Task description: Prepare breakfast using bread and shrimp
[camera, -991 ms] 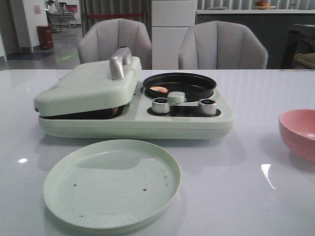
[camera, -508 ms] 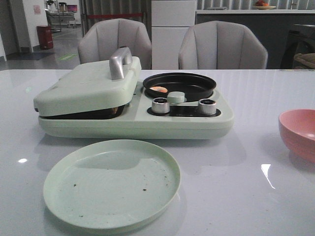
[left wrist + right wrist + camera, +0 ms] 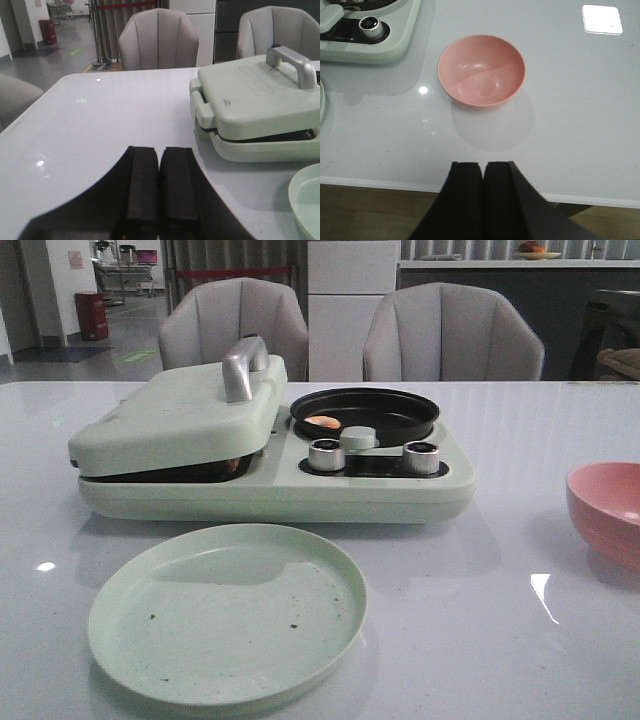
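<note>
A small orange-pink shrimp (image 3: pixel 322 422) lies at the left of the black round pan (image 3: pixel 365 412) on the pale green breakfast maker (image 3: pixel 270 492). The maker's hinged lid (image 3: pixel 180 420) with its silver handle (image 3: pixel 243 365) is down. The bread is hidden; only a thin brownish sliver shows in the gap under the lid. My left gripper (image 3: pixel 159 150) hovers shut and empty over bare table, to the left of the maker (image 3: pixel 260 100). My right gripper (image 3: pixel 483 164) is shut and empty above the table's near edge, short of the pink bowl (image 3: pixel 481 70). Neither gripper shows in the front view.
An empty pale green plate (image 3: pixel 228 612) with a few dark crumbs sits in front of the maker. The pink bowl (image 3: pixel 610 510) stands empty at the right. Two silver knobs (image 3: pixel 326 454) (image 3: pixel 421 456) face forward. Two grey chairs (image 3: pixel 235 325) stand behind the table.
</note>
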Controlling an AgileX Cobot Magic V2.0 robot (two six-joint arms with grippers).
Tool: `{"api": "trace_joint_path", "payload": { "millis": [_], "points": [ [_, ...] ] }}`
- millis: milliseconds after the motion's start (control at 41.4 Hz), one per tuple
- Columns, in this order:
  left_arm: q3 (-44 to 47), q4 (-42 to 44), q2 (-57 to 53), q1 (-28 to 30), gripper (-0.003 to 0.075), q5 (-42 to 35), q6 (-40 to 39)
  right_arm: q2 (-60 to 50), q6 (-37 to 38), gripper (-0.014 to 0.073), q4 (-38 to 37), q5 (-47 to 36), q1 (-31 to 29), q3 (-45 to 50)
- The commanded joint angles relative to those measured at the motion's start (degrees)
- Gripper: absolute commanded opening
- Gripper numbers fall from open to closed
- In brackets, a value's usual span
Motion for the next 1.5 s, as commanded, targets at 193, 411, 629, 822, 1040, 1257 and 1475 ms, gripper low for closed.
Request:
{"api": "trace_joint_path", "payload": {
  "millis": [193,411,629,822,1040,1257,1475],
  "points": [
    [0.43,-0.47,-1.28,-1.33,0.0101,-9.85,-0.56,0.37,-0.35,0.0047,-0.81,-4.15,0.13,-1.45],
    [0.43,-0.47,-1.28,-1.33,0.0101,-11.14,-0.56,0.37,-0.35,0.0047,-0.81,-4.15,0.13,-1.45],
    [0.43,-0.47,-1.28,-1.33,0.0101,-11.14,-0.56,0.37,-0.35,0.0047,-0.81,-4.15,0.13,-1.45],
    [0.43,-0.47,-1.28,-1.33,0.0101,-11.14,-0.56,0.37,-0.35,0.0047,-0.81,-4.15,0.13,-1.45],
    [0.43,-0.47,-1.28,-1.33,0.0101,-11.14,-0.56,0.37,-0.35,0.0047,-0.81,-4.15,0.13,-1.45],
    [0.43,-0.47,-1.28,-1.33,0.0101,-11.14,-0.56,0.37,-0.35,0.0047,-0.81,-4.27,0.13,-1.16],
    [0.43,-0.47,-1.28,-1.33,0.0101,-11.14,-0.56,-5.09,-0.35,0.0047,-1.03,-17.18,-4.19,8.24]
  ]
}}
